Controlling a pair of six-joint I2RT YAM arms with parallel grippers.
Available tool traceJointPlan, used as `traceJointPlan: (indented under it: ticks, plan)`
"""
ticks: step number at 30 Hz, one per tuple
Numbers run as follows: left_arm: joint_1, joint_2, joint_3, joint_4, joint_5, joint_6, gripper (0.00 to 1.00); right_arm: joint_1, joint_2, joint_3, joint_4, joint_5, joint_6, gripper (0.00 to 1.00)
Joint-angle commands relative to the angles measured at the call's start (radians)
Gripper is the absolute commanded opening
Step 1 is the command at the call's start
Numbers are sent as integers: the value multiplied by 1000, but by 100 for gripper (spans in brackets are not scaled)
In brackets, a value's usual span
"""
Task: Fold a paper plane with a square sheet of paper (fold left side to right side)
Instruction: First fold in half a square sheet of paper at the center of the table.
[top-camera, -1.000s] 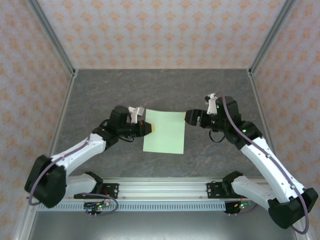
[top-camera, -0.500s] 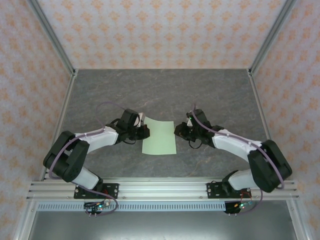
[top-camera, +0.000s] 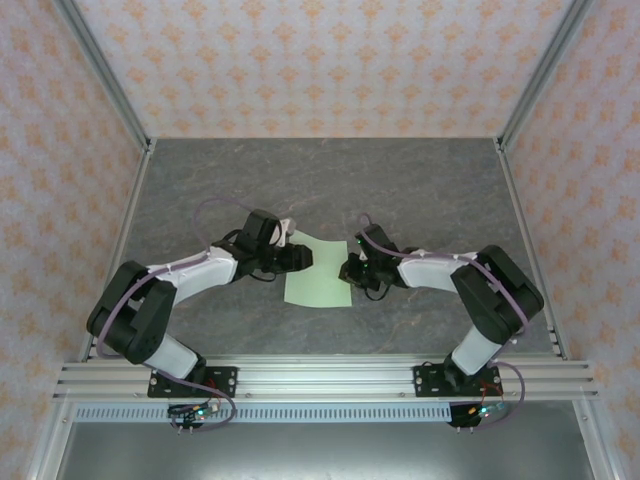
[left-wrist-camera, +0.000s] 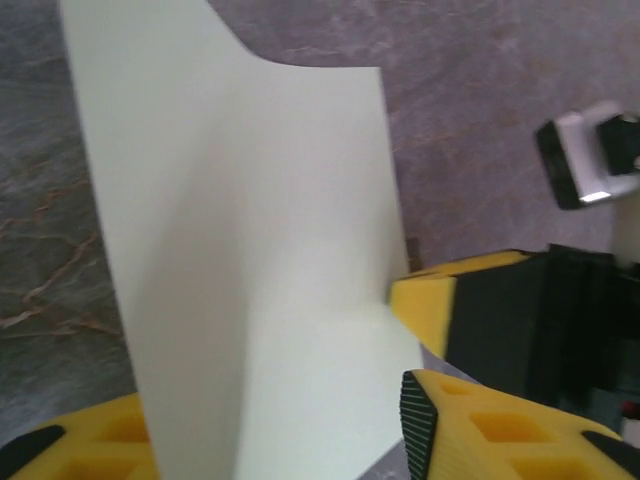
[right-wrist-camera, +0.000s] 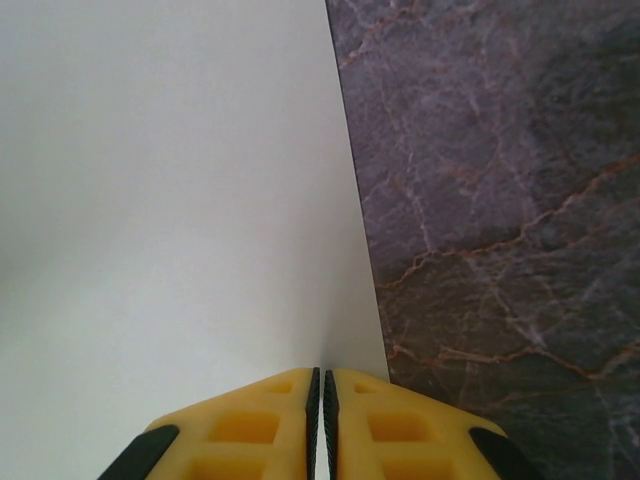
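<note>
Thin pale green paper (top-camera: 318, 278), smooth and bowed, pressed down by right gripper (top-camera: 347, 271); left gripper (top-camera: 303, 257) gapes; grey marbled table (top-camera: 400, 180), patterned walls (top-camera: 300, 60)

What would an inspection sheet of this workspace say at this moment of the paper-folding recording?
Surface: grey marbled table, no stains seen.
Job's things: sheet of paper, pale green, plain, bowed upward rather than lying flat.
Clutter: nothing seen.
Tools: left tool open, its fingers either side of the paper; right tool shut, pressing down on the paper near its right edge.
Cables: lilac cable looping along each arm, off the paper.
Surroundings: patterned walls, metal frame, rail at the near edge.
</note>
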Motion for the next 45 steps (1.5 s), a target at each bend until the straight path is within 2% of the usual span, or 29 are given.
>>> traceJointPlan:
  ticks: [1,7,17,22,26,29,33,37,45]
  plan:
    - [-1,-47,36,13,83,-59,54,8,41,7,-99,78,-19,14]
    - [-3,-35,32,107,153,-137,62,8,60,4,-104,88,-28,14]
    - [-26,101,52,240,187,-205,67,8,60,-21,-10,50,-8,15]
    - [-29,137,57,258,179,-211,67,-3,-10,-40,39,32,-3,18]
    - [-28,142,53,260,175,-209,68,-64,-118,-78,75,-7,-4,21]
    - [-28,146,51,259,170,-208,68,-112,-203,-115,136,-65,8,30]
    - [-28,151,55,264,163,-211,68,-123,-261,-155,279,-137,65,43]
    - [-29,155,56,268,164,-215,68,-107,-225,-155,395,-198,123,44]
    - [-29,156,55,265,159,-214,61,-75,-120,-111,462,-215,163,40]
